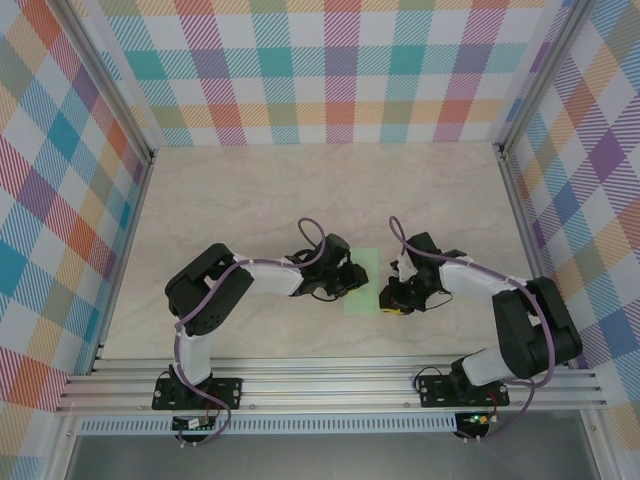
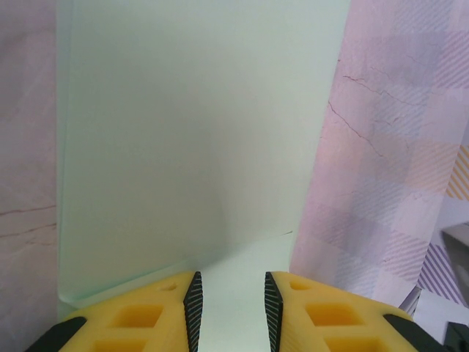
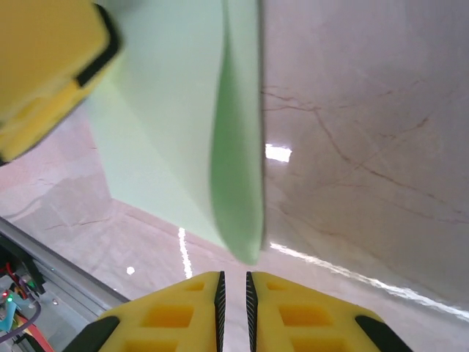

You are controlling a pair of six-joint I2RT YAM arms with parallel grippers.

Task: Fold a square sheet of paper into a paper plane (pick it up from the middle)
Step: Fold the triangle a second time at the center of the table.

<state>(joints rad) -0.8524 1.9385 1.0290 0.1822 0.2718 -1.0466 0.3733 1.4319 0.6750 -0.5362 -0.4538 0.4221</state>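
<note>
The left gripper (image 2: 231,287) sat low over the middle of the square sheet of paper (image 2: 190,147). Its yellow fingers were parted and clasped nothing, and it was probably there to steady the sheet against sliding. The pale mint-green sheet lay mid-table (image 1: 250,190), between the two grippers, and from above it looked like a narrow strip. That suggested it was doubled over along a first crease, with no plane shape yet. Along the sheet's right side a flap curled up off the surface, its rounded tip hanging just ahead of the right gripper (image 3: 234,279). Those fingers were drawn to a thin slit. They held nothing, though their position suited catching or pressing that loose edge. No brand, label or writing was legible on the paper, the grippers or the plaid walls (image 1: 330,70).
</note>
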